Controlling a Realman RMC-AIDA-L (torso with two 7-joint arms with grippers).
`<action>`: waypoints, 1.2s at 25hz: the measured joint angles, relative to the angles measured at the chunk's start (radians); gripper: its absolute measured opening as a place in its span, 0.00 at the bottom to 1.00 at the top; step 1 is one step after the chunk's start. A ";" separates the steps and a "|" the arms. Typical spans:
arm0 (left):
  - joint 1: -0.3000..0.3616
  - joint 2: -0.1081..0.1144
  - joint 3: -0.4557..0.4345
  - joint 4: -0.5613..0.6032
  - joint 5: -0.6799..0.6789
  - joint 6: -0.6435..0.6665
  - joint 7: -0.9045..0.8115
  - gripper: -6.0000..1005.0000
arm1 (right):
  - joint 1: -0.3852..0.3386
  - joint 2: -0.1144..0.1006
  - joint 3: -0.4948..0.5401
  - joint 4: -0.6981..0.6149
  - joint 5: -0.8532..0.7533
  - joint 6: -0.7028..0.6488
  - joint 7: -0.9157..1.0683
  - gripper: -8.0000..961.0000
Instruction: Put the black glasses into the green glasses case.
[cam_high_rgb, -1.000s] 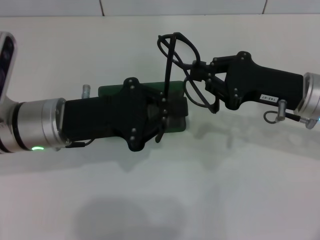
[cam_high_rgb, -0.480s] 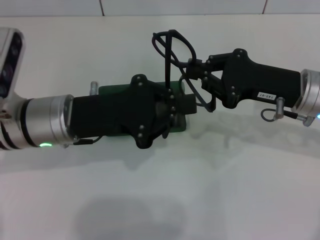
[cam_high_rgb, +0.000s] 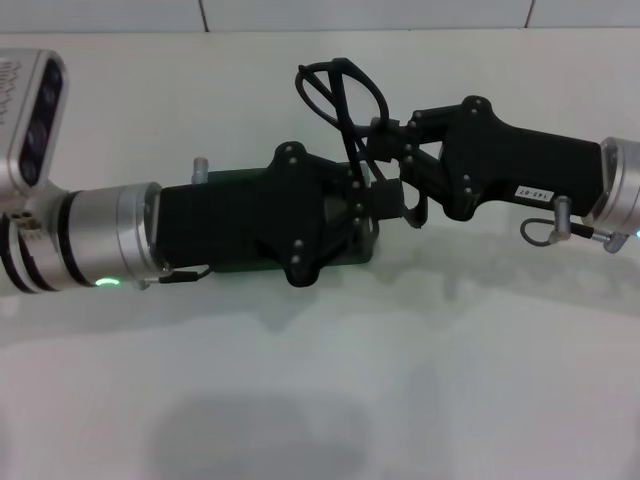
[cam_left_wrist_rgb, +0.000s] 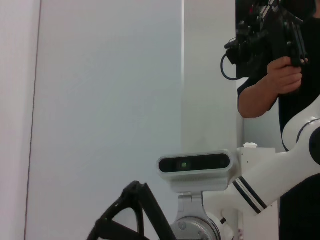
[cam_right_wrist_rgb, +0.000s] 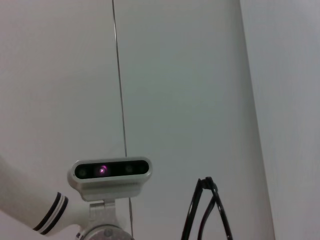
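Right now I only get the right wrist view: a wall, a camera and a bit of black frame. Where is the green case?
Observer: The green glasses case lies on the white table, mostly hidden beneath the left gripper.
Operator: And who has the glasses?
Observer: The right gripper grips the black glasses in its fingers, raised near the case's right end.
Operator: Is the case open?
Observer: The left gripper covers the lid, so I cannot tell.

Table (cam_high_rgb: 400, 380): white, plain top
Wall (cam_high_rgb: 360, 14): white tiles, grey seams, behind table
Person (cam_left_wrist_rgb: 272, 80): left wrist view, dark top, hand gripping black device (cam_left_wrist_rgb: 260, 37) w/ cable
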 joint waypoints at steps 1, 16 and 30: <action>-0.003 0.000 0.000 -0.002 0.000 0.000 0.000 0.02 | 0.000 0.000 -0.002 0.000 0.000 -0.003 0.000 0.17; -0.012 -0.001 0.000 -0.005 0.000 0.000 0.001 0.02 | 0.001 0.000 -0.009 -0.004 0.000 -0.033 -0.001 0.17; 0.074 0.009 -0.001 0.005 0.011 -0.073 -0.001 0.02 | 0.002 -0.004 -0.010 -0.019 -0.020 0.112 -0.052 0.18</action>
